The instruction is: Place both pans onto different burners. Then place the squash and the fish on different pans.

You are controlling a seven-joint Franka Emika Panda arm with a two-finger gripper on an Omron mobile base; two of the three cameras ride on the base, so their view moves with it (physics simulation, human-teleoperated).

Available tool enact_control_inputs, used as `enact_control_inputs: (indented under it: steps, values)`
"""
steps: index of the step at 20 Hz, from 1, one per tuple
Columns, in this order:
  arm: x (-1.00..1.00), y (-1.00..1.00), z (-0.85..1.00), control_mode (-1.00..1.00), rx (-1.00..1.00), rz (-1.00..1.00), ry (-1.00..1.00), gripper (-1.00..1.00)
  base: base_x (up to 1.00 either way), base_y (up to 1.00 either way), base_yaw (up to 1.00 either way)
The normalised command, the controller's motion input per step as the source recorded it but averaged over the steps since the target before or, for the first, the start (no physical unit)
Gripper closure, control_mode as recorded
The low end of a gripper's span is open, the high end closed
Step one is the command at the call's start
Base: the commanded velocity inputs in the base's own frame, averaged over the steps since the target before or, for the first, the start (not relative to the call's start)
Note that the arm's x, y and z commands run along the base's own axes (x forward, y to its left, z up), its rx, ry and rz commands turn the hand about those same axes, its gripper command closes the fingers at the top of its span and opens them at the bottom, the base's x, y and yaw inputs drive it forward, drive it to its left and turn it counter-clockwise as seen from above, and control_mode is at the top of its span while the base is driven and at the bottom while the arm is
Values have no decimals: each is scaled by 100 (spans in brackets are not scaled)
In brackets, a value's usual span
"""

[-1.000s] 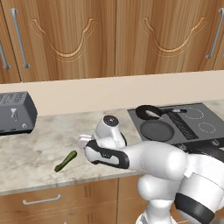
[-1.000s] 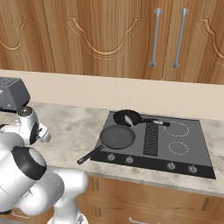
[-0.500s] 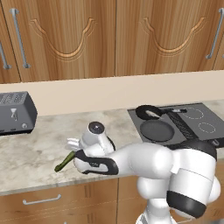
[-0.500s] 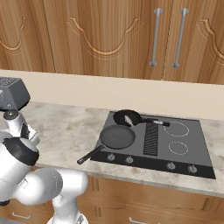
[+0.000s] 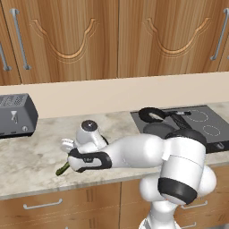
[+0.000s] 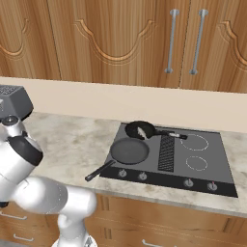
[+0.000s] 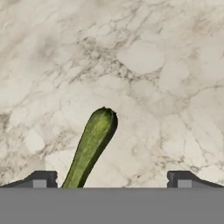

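The dark green squash (image 7: 92, 146) lies on the marble counter between my gripper's (image 7: 111, 180) open fingertips, nearer the left fingertip (image 7: 41, 179). From the left base, the gripper (image 5: 67, 156) hangs low over the squash (image 5: 61, 169), whose end pokes out beneath the hand. On the cooktop (image 6: 212, 176), the wide pan (image 6: 129, 150) rests on the front left burner with its handle jutting over the counter. The smaller pan (image 6: 140, 129) sits on the back left burner with the pale fish (image 6: 142, 131) in it. Both right burners (image 6: 197, 164) are bare.
A grey toaster (image 5: 15, 115) stands at the back left against the wall. The black vent strip (image 6: 166, 152) runs down the cooktop's middle. Wooden cabinets hang above. The counter's front edge runs just below the squash.
My arm has swung left and down until the hand sits over the squash. The pans and the fish have not moved.
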Motion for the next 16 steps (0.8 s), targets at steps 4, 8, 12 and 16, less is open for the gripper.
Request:
enact_control_inputs:
  steps: [4, 8, 12, 16]
  values:
    - [26, 25, -9, -100, -2, 0, 14, -100, 0, 0, 0]
    - [18, 29, -11, -100, -5, 0, 13, -100, 0, 0, 0]
    - [1, 36, -23, -100, -8, 0, 12, -100, 0, 0, 0]
    - [0, 28, -21, -100, -12, 0, 8, -100, 0, 0, 0]
